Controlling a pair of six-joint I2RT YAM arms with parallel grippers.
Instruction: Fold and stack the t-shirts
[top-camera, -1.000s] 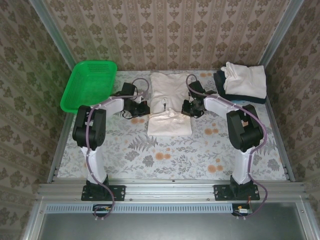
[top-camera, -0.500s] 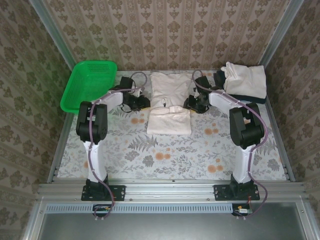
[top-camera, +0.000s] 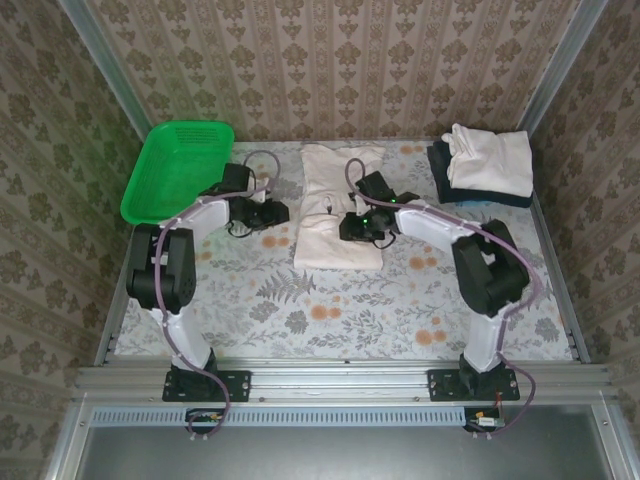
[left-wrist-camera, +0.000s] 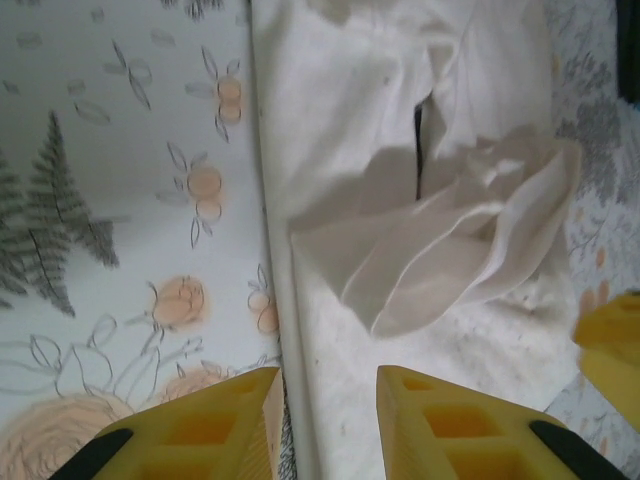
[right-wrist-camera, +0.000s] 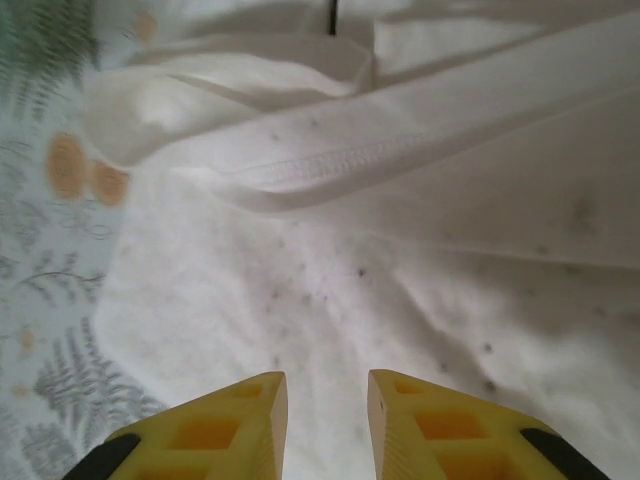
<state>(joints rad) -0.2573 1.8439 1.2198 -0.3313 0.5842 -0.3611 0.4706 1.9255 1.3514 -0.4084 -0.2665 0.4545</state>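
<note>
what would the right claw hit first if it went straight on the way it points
Probably the cream t-shirt: the right claw points onto its rumpled fabric, though how far off is unclear.

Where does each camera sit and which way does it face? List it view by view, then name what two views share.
Top external: above and behind the arms, looking down on the flowered table; both arms show, left gripper beside a cream t-shirt, right gripper over it.
Left wrist: on the left arm, looking down at the t-shirt's edge; its yellow fingers stand apart.
Right wrist: on the right arm, close over the t-shirt; its fingers stand apart.
Shared: both wrist views catch the dark neck tag.
</note>
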